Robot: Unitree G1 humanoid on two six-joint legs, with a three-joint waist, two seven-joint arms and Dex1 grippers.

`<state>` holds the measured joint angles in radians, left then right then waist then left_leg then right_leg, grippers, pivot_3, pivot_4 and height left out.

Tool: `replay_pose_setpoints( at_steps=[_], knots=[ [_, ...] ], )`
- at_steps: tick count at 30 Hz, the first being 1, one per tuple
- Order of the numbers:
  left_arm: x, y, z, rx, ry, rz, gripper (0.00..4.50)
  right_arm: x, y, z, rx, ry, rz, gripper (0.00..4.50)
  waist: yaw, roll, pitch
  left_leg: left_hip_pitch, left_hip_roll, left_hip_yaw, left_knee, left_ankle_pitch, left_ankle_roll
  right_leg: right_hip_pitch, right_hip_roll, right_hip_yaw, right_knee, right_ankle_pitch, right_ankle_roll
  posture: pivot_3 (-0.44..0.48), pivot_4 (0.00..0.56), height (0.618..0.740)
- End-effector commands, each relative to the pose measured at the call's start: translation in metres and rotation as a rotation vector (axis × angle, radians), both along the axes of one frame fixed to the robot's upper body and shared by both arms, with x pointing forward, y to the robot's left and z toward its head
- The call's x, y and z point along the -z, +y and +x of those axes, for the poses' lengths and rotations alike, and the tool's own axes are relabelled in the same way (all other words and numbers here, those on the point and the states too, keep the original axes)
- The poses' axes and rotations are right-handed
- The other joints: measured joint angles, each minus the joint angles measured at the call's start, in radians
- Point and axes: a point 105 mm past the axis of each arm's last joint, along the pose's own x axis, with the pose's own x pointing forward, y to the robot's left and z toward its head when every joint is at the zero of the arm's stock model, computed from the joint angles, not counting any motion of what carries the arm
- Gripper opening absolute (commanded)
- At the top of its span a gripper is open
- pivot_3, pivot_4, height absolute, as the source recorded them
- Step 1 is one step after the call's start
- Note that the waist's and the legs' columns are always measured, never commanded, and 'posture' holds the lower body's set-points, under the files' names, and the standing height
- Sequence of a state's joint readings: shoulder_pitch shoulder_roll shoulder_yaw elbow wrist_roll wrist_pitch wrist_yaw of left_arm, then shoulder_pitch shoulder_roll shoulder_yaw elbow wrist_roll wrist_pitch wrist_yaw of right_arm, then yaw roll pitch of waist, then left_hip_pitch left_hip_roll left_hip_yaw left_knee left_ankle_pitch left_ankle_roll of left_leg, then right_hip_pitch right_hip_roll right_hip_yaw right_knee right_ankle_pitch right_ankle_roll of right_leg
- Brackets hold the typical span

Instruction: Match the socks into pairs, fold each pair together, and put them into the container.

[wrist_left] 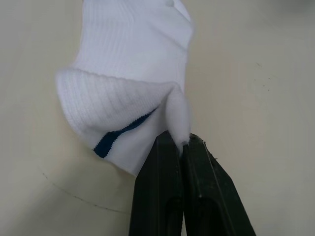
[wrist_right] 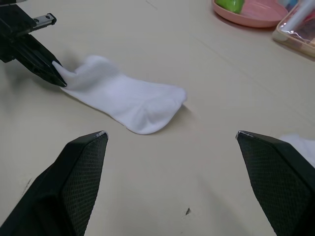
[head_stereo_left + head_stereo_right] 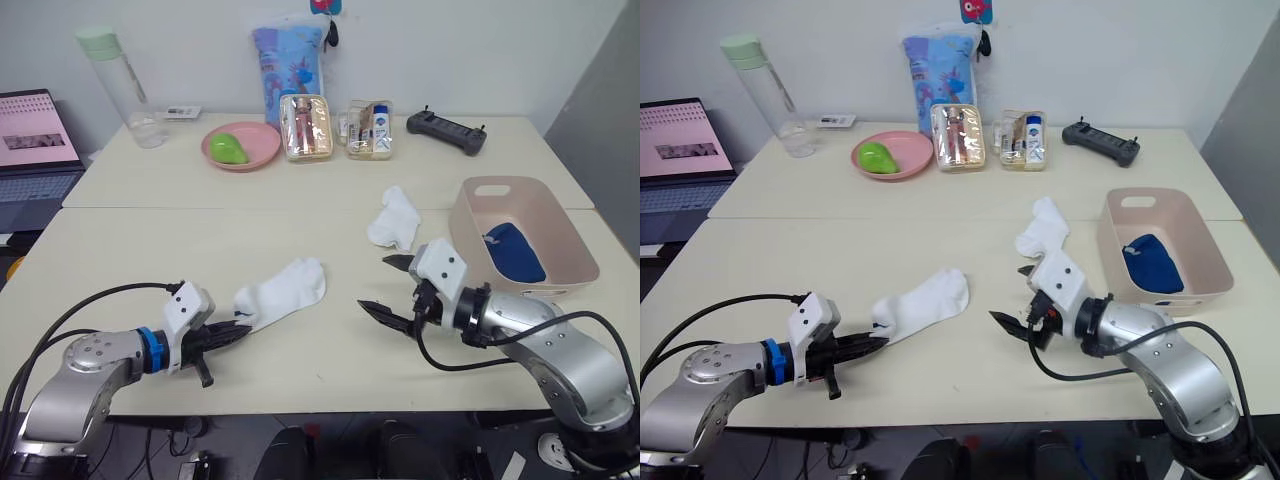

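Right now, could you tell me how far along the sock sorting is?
Done: blue socks lie in the container. In hand: the left gripper pinches one white sock by its cuff; the right gripper is open. Left: the crumpled white sock, pairing, folding, placing.

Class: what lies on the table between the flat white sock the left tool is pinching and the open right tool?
Nothing: from the flat white sock to the right tool the table is bare, shown clearly in the right wrist view.

Two cream tables (image 3: 150, 250) stood pushed together, a seam running between them; behind them rose a plain white wall (image 3: 480, 50); a grey panel (image 3: 600, 110) closed the right side; lighting was even and soft.
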<state>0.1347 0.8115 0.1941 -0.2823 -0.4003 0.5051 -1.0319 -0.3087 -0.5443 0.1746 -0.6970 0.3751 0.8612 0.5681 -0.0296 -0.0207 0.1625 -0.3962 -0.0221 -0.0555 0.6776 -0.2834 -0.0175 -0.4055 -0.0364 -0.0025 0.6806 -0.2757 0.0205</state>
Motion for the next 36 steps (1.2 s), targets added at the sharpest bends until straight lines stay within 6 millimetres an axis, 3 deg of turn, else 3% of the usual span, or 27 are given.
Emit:
replay_pose_setpoints(
  at_steps=[1, 8, 12, 14, 18, 24, 28, 34, 36],
  knots=[
    [-0.014, 0.0, -0.02, 0.068, 0.008, 0.025, 1.01, -0.008, 0.005, 0.005, 0.004, -0.034, 0.016, 4.5, -0.002, 0.001, 0.001, 0.0, 0.0, 0.0, 0.0, 0.0, 0.0, 0.0, 0.0, 0.0, 0.0, -0.001, -0.001, 0.0, 0.15, 0.733],
    [-0.039, 0.05, -0.021, -0.199, 0.114, -0.07, 3.15, -0.004, 0.015, 0.01, -0.019, -0.034, 0.012, 4.5, 0.002, 0.001, 0.001, 0.0, 0.0, -0.002, 0.0, 0.0, 0.0, 0.001, 0.0, -0.003, 0.0, -0.001, -0.001, 0.0, 0.15, 0.733],
    [-0.045, 0.085, -0.001, -0.37, -0.016, -0.016, 4.46, -0.001, 0.025, 0.019, -0.012, -0.029, 0.011, 4.5, 0.001, 0.001, 0.001, 0.0, -0.001, -0.002, 0.0, 0.0, 0.0, 0.001, 0.0, -0.004, 0.0, -0.001, -0.001, 0.0, 0.15, 0.733],
    [-0.037, 0.087, -0.001, -0.375, -0.005, -0.001, 4.46, 0.001, 0.033, 0.028, 0.015, -0.019, 0.019, 4.5, -0.001, 0.001, 0.001, 0.001, -0.001, -0.002, -0.001, 0.0, 0.0, 0.0, 0.0, -0.004, 0.0, -0.001, -0.001, 0.0, 0.15, 0.733],
    [-0.021, 0.068, 0.007, -0.354, -0.002, -0.014, 4.46, 0.004, 0.049, 0.045, 0.066, 0.002, 0.046, 4.5, 0.0, 0.002, 0.001, 0.001, 0.0, -0.002, -0.001, 0.0, 0.0, 0.0, 0.0, -0.003, 0.0, -0.001, -0.001, 0.0, 0.15, 0.733],
    [0.005, 0.023, 0.016, -0.256, 0.02, -0.053, 4.46, 0.016, 0.071, 0.069, 0.054, 0.02, 0.003, 4.5, 0.004, 0.001, 0.001, 0.001, -0.001, -0.002, -0.001, 0.0, 0.0, 0.0, -0.001, -0.003, 0.0, -0.001, -0.001, 0.0, 0.15, 0.733],
    [0.02, 0.004, 0.021, -0.212, 0.03, -0.04, 4.46, 0.025, 0.082, 0.079, 0.059, 0.066, 0.002, 4.5, 0.005, 0.004, -0.001, 0.001, -0.002, -0.002, -0.001, 0.0, 0.0, 0.0, -0.001, -0.003, 0.0, 0.0, -0.001, 0.0, 0.15, 0.733],
    [0.04, -0.009, 0.022, -0.162, 0.053, 0.019, 4.46, 0.047, 0.092, 0.093, 0.105, 0.158, 0.008, 4.5, 0.005, 0.008, -0.004, 0.002, -0.002, -0.001, -0.001, 0.0, 0.0, 0.001, -0.001, -0.002, 0.001, 0.0, -0.001, 0.0, 0.15, 0.733],
    [0.049, -0.009, 0.015, -0.133, 0.079, 0.049, 4.06, 0.053, 0.095, 0.092, 0.091, 0.173, -0.004, 4.11, 0.005, 0.009, -0.004, 0.002, -0.002, -0.001, -0.001, 0.0, 0.0, 0.001, -0.002, -0.002, 0.001, 0.0, -0.001, 0.0, 0.15, 0.733]
  ],
)
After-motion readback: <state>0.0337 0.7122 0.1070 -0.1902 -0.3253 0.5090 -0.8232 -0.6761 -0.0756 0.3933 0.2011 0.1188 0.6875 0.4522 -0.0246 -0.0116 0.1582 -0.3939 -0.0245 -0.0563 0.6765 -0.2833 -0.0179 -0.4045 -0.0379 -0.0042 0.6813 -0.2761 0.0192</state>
